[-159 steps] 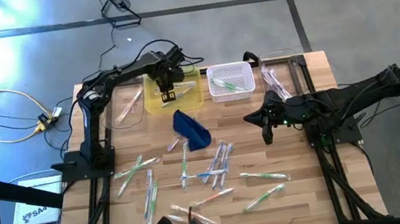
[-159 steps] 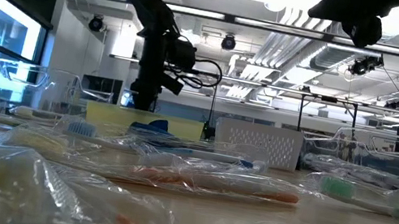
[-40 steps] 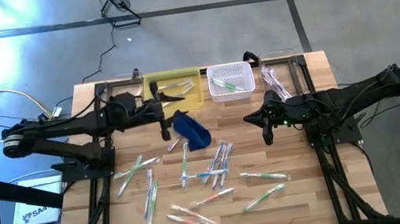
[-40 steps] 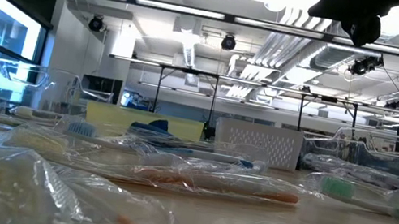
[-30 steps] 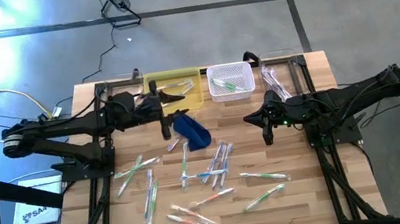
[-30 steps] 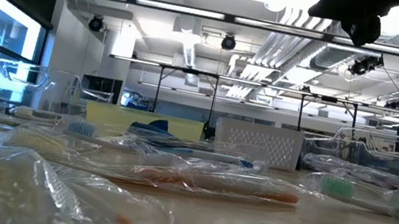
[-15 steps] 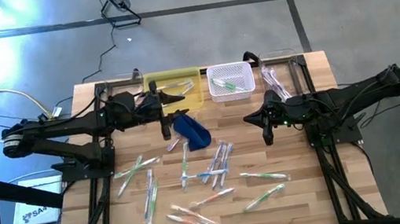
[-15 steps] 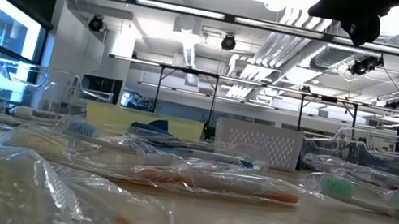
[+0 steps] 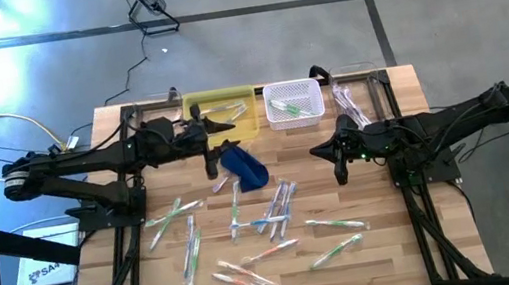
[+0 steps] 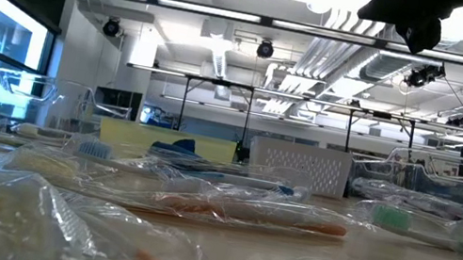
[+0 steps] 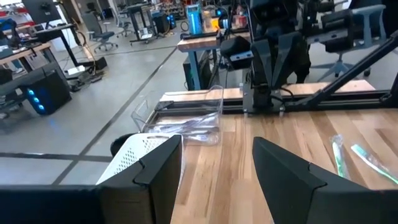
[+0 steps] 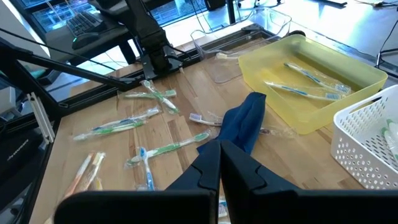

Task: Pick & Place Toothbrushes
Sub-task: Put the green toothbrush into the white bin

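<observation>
Hovering over the table's far side, the left gripper (image 9: 218,121) is part open, nothing between its fingers (image 11: 280,174); beyond them its wrist view shows the white basket (image 11: 134,163) and a clear bin (image 11: 186,118). Just beside it sits the yellow tray (image 9: 222,113), and the dark blue pouch (image 9: 244,164) lies under its tip. Right gripper (image 9: 338,165) is clenched shut, empty, parked over the right side. Toothbrushes (image 9: 265,212) lie scattered on the table (image 9: 391,243) nearer the camera edge; colours hard to make out from above. Low view cuts both arms off at the top and shows wrapped toothbrushes close up, mostly blurred. Right wrist view shows toothbrushes inside the yellow tray.
</observation>
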`<control>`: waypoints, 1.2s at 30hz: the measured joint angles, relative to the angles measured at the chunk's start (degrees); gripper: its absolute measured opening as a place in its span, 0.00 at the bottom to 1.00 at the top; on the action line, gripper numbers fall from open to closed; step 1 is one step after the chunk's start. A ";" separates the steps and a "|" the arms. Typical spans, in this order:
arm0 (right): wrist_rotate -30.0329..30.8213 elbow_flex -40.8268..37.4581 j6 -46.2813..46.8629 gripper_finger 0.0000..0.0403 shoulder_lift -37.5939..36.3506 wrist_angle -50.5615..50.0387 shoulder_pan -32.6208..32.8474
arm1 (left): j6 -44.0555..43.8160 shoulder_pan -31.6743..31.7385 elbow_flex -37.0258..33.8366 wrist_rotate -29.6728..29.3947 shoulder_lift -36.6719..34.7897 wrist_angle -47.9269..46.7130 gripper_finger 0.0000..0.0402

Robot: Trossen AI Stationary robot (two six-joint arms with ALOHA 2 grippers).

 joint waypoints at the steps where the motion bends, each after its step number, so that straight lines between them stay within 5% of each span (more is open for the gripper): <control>1: 0.00 0.00 0.00 0.01 0.00 0.00 0.01 | 0.00 0.00 0.00 0.01 0.00 -0.21 0.48; 23: -0.30 -0.01 0.42 0.01 0.00 2.96 0.01 | -0.19 0.02 0.04 0.13 0.00 -2.69 0.48; 31: -2.48 0.00 0.44 0.01 0.00 2.95 0.00 | -7.54 0.02 0.04 8.86 0.00 -2.88 0.48; 36: -3.07 0.00 0.10 0.01 0.00 2.86 0.02 | -14.01 0.01 0.07 19.65 -0.04 -5.46 0.48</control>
